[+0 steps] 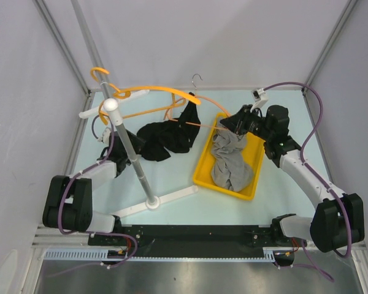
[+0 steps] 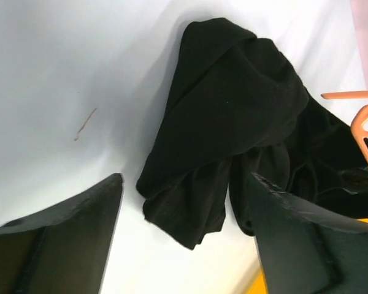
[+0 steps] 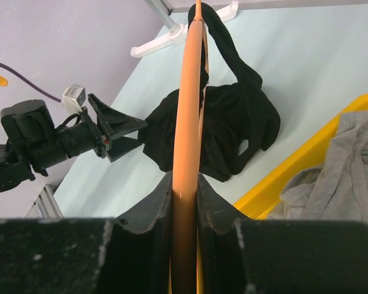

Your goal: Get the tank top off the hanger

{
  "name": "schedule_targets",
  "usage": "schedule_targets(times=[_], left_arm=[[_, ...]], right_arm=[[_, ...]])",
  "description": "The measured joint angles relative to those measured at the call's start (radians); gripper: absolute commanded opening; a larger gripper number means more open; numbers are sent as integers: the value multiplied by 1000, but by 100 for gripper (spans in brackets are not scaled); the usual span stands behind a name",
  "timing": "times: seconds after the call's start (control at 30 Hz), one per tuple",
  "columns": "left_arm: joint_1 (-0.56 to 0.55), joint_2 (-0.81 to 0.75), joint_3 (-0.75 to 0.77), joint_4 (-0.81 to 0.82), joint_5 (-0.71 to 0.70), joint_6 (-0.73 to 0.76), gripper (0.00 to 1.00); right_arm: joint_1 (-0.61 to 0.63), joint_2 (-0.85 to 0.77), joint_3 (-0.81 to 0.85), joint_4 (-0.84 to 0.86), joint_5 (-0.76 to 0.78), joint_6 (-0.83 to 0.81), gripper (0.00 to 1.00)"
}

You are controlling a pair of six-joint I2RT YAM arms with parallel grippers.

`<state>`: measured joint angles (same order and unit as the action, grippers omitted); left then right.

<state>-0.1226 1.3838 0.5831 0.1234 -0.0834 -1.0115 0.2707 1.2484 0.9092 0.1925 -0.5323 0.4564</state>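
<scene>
The right gripper (image 3: 185, 184) clamps one slim orange hanger (image 3: 187, 92); one black fabric tank top (image 2: 233, 116) hangs from it by a strap. The left gripper (image 2: 185, 184) stands released just left of the top.

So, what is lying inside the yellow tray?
A crumpled grey garment fills most of the yellow tray. The tray floor beneath it is covered, so anything under the cloth cannot be seen.

Rack pole (image 1: 134, 157) just left of tank top (image 1: 165, 138), yellow bin (image 1: 202, 164) close on its right — bare table (image 1: 178, 174) between them.
</scene>
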Motion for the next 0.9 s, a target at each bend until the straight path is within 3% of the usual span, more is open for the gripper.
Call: schedule_targets(times=[0.03,0.1,0.13,0.2,0.23,0.3,0.5,0.73,0.9], left_arm=[[-2,8,0,12,1,-6,67],[-3,23,-2,36,3,-17,56],[-4,31,-5,52,6,-21,41],[-5,45,-13,84,9,-31,24],[-5,51,-17,95,11,-34,9],[-5,56,-21,108,13,-37,0],[-4,-45,-23,26,-53,-35,0],[7,-395,-3,-239,-272,-35,0],[12,-587,1,-359,-447,-34,4]], right_arm=[[0,0,0,0,-2,2,0],[0,-1,0,0,-7,6,0],[0,-2,0,-1,-8,8,0],[0,-8,0,-1,-14,12,0],[0,-13,0,-2,-18,14,0],[-1,-26,0,-7,-26,14,0],[-16,-84,0,-51,-36,-26,0],[-18,-97,0,-116,-22,-251,0],[17,-73,46,-214,-214,-402,0]])
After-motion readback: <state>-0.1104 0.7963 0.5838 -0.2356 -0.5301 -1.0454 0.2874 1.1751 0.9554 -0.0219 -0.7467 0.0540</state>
